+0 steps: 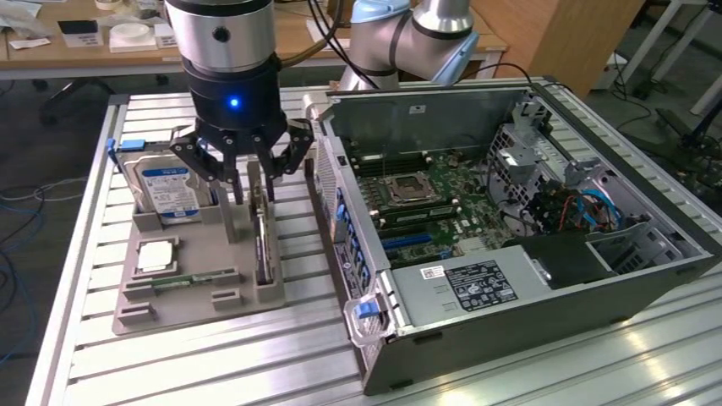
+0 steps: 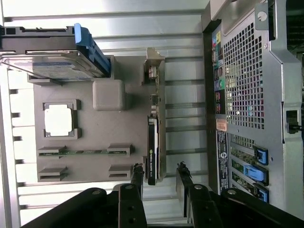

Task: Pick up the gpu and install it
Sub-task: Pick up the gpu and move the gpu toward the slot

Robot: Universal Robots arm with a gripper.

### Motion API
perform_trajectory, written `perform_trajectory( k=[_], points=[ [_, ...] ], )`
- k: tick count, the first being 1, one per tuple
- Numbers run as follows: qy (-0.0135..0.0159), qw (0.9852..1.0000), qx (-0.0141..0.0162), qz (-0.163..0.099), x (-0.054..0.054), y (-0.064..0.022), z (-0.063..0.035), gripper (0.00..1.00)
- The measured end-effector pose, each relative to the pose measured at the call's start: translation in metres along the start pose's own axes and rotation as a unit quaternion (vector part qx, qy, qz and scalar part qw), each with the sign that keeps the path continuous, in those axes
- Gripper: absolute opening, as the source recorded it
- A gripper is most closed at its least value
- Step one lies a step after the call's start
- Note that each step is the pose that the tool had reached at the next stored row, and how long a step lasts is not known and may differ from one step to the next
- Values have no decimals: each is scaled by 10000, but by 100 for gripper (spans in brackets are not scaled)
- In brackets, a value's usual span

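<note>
The gpu [image 1: 263, 241] stands on its long edge in a slot at the side of the grey holder tray [image 1: 198, 300] nearest the computer. In the wrist view the gpu [image 2: 152, 142] shows as a thin edge with a green board, a black shroud and a silver bracket at its far end. My gripper [image 1: 253, 190] hangs straight down over the card's near end, open. Its two fingers stand either side of the card's line without touching it. In the wrist view my gripper [image 2: 160, 173] has the card's near end between its black fingertips [image 2: 137, 173].
The tray also holds a silver hard drive with a blue label [image 1: 169, 182], a square processor [image 1: 155, 256] and a slim memory stick [image 1: 186, 279]. The open computer case [image 1: 631, 279] lies close beside the tray, its motherboard [image 1: 440, 190] exposed. All of it rests on a slatted metal table [image 1: 226, 364].
</note>
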State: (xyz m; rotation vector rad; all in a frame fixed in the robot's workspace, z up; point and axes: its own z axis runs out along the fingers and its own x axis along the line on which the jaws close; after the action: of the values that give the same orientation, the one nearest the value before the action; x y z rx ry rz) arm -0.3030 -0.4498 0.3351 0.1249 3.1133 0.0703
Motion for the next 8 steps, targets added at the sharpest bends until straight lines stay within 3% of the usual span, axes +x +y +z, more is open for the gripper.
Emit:
perform_trajectory(
  k=[3,6,8],
  points=[
    [0,10000,0,0,0,0,0,43],
    [0,10000,0,0,0,0,0,55],
    [-1,10000,-2,0,0,1,6,55]
  ],
)
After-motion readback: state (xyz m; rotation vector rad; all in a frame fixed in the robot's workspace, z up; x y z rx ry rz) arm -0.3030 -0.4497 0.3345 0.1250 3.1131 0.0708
